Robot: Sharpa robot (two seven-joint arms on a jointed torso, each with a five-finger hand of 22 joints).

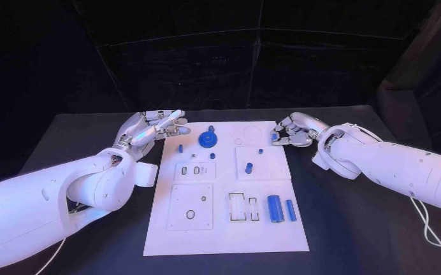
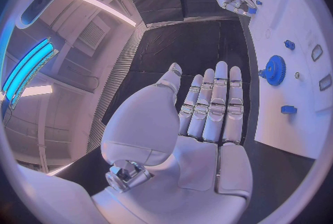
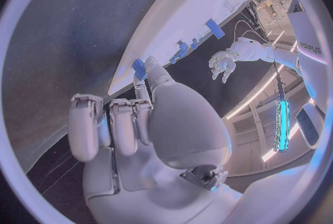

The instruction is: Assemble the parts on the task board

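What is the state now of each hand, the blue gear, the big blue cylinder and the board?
left hand: open, fingers straight, holding nothing, beside the board's left edge.
right hand: pinches a small blue part at the board's right edge.
blue gear: on the board's far part, untouched.
blue cylinder: lying on its side on the board's near part.
task board: flat on the table.

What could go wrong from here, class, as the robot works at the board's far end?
1. The right hand pinches a small blue part at the task board's edge; it could slip off onto the table.
2. The left hand, open beside the blue gear, might knock it.
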